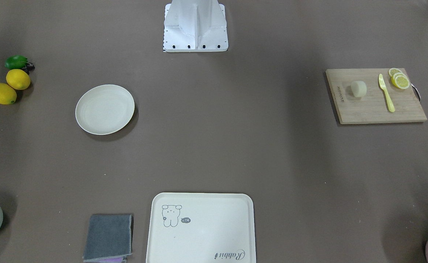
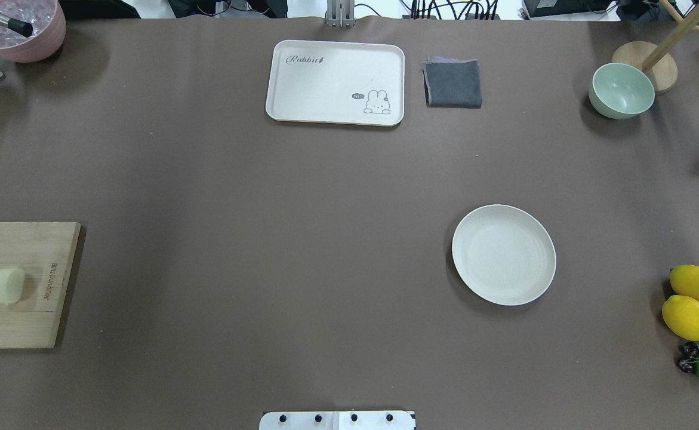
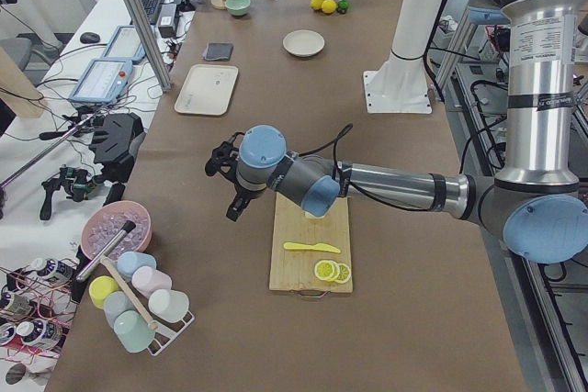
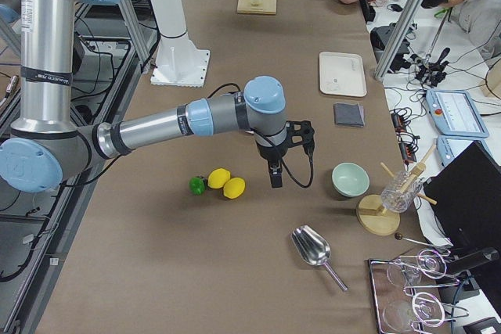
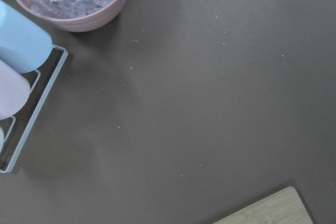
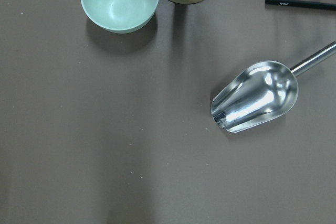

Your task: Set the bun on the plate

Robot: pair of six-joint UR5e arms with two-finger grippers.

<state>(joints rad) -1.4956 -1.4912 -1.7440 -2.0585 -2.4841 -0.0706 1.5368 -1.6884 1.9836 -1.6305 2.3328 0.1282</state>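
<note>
Zero progress yet, pickup not started | bun (image 1: 358,88) on board (image 1: 371,111), plate (image 1: 105,109) well apart | left pincer (image 3: 231,212) hovers near board, right pincer (image 4: 275,180) far off, both open | next: left has to reach bun, I reckon

In the exterior left view the left arm (image 3: 404,188) comes in from the right edge and stretches level toward mid-frame. Its wrist is bent, so the left gripper (image 3: 235,201) points down and left. In the exterior right view the right arm (image 4: 149,131) reaches from lower left to centre, and the right gripper (image 4: 275,173) hangs straight down. Both grippers' jaws stand open.
</note>
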